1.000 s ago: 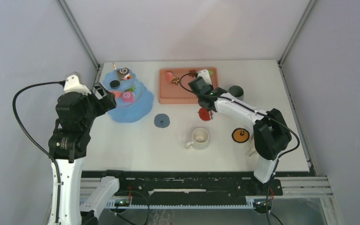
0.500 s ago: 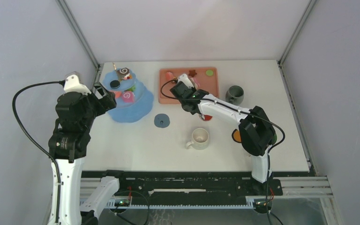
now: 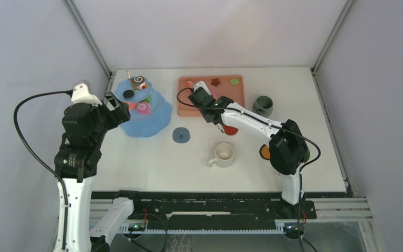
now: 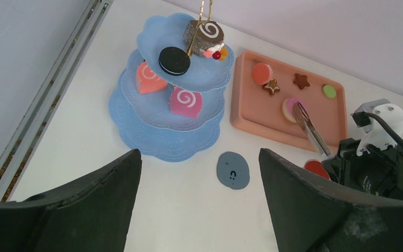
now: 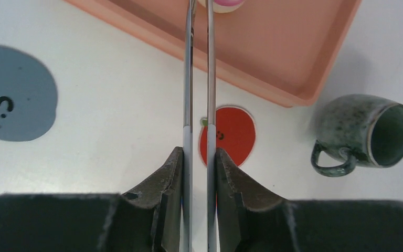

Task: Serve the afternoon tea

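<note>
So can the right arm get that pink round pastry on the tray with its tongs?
Probably yes. The right end effector is shut on the thin metal tongs, whose tips sit at the pink round pastry on the salmon-pink rectangular tray, with nothing between.

The tray point(image 4: 257, 113) is salmon pink, bearing an orange pastry point(image 4: 262, 73), a brown star point(image 4: 300, 80) and a green pastry point(image 4: 329, 91). Left of the tray, the pale blue tower point(image 4: 157, 142) holds a white-swirled pink roll point(image 4: 185, 101) and a black cookie point(image 4: 173, 60). Right of it, the mug point(image 5: 349, 128) is speckled dark green; the tongs point(image 5: 189, 84) are silver.
</note>
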Controlling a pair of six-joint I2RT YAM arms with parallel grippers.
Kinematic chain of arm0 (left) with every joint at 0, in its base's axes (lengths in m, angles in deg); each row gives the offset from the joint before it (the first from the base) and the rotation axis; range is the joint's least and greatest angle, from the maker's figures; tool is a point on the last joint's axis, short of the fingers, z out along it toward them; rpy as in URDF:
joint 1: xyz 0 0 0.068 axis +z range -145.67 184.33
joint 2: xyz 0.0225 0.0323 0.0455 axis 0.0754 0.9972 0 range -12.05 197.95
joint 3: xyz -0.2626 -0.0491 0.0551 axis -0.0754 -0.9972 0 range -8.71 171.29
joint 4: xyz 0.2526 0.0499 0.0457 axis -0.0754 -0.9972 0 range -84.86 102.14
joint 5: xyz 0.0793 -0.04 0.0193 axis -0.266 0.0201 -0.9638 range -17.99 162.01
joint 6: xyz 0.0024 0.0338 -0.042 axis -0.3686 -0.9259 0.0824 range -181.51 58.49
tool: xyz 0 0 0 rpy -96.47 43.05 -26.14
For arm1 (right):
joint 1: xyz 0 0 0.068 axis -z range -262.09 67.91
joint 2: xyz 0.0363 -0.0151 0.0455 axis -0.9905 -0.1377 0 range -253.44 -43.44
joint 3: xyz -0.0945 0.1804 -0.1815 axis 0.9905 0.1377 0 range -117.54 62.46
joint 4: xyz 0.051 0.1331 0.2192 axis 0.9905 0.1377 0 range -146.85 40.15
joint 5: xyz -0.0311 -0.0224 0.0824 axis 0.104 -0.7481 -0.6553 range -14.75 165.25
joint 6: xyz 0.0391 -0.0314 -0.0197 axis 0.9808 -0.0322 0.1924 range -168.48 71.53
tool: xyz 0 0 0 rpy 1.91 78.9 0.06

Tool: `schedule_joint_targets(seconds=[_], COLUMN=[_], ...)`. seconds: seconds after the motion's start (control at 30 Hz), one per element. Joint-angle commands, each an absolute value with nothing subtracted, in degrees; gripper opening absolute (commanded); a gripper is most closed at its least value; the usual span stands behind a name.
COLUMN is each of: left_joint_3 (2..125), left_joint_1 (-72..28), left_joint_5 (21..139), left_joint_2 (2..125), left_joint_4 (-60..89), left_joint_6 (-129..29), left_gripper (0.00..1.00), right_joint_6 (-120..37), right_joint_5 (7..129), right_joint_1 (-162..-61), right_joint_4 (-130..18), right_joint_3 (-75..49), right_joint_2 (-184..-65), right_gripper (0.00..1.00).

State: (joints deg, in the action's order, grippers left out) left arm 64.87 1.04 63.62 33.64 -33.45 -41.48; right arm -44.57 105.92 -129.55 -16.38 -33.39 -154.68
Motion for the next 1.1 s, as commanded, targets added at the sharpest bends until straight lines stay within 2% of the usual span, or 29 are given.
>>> schedule_joint_targets(seconds=[0.0,0.23,0.43,0.7,1.07], left_joint_3=[64.28,64.51,64.49,64.32,64.39], left_joint_1=[1.44,1.46,1.50,1.46,1.44], left_joint_5=[63.48,63.31,63.38,63.23,63.47], left_joint_2=[33.06,32.95,33.00,33.09,33.61], left_joint_4=[-31.89,-32.09,-32.03,-32.00,-31.71], left_joint_6=[-41.36,-41.39,-41.30,-41.12,-40.95], left_gripper=[0.87,0.87,0.87,0.87,0.87], right_joint_6=[-42.62,-39.99,-35.72,-36.14,-36.37], right_joint_5=[100.95,92.52,84.72,83.77,81.18], right_joint_1=[-129.94,-128.27,-122.20,-117.62,-115.66], right_joint_4=[-15.87,-16.17,-20.60,-22.29,-24.48], right_joint_3=[-36.73,-37.24,-30.32,-24.07,-22.16], right_joint_2=[-154.49,-151.08,-145.62,-142.54,-143.50], right_gripper=[0.31,0.32,0.33,0.39,0.46])
